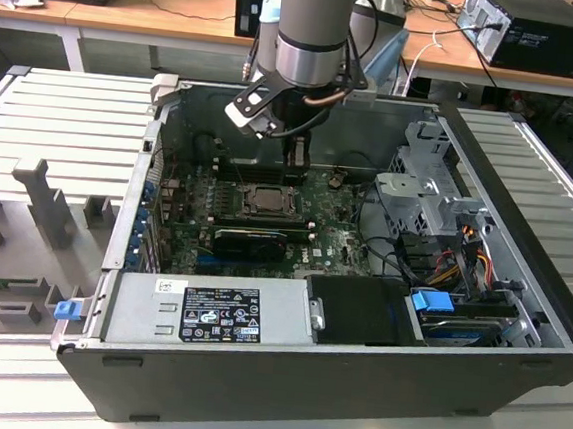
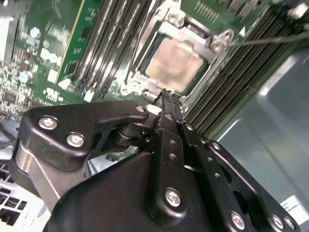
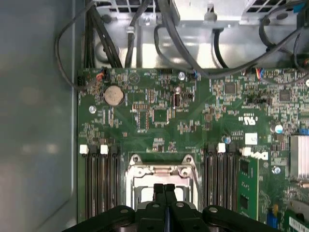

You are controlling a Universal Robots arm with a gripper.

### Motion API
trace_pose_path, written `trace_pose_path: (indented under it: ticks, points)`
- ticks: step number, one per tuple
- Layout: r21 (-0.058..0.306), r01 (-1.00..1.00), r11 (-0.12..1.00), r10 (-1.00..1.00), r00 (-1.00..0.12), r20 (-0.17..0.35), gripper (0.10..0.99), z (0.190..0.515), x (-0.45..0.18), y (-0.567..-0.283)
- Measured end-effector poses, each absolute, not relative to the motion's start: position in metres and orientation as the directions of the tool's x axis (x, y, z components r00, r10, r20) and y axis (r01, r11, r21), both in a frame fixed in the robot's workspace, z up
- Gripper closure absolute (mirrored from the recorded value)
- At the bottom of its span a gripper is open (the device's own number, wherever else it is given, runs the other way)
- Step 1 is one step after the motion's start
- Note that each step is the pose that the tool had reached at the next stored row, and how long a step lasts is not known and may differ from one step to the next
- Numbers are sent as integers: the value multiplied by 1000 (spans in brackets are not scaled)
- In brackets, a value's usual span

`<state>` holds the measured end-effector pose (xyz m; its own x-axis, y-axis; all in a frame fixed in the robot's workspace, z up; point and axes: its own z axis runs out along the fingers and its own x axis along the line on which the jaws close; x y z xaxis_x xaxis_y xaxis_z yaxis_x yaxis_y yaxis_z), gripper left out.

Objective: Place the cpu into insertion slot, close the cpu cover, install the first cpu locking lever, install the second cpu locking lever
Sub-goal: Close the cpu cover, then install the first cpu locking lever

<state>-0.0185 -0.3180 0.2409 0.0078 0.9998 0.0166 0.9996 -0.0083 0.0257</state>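
I have the black pincer (image 2: 166,99) down inside the open dark-grey computer case (image 1: 352,381), which stands on the slatted grey counter (image 1: 63,125). Its fingers are pressed flat together with nothing between them. The tip hovers over the socket on the green motherboard (image 3: 159,116), between the banks of long black memory slots (image 2: 111,43).

The small flat square cpu (image 2: 174,65), with its tan metal top, lies level in the square insertion slot and covers the contact field. I count the first step as done. The thin metal cpu cover (image 2: 142,60), a frame plate with a square window, lies around the chip and looks folded down, so I judge the second step done too.

A thin silvery wire lever (image 2: 270,38) runs out from one corner of the socket. I can't tell whether it is hooked under its catch. By my reading, the two locking levers are what is left.
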Motion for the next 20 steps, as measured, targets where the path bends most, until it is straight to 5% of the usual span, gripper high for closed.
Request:
trace_pose_path:
  ticks: [20]
  points:
    - [26,1000,-9,1000,8,17,980,243,-41,-318]
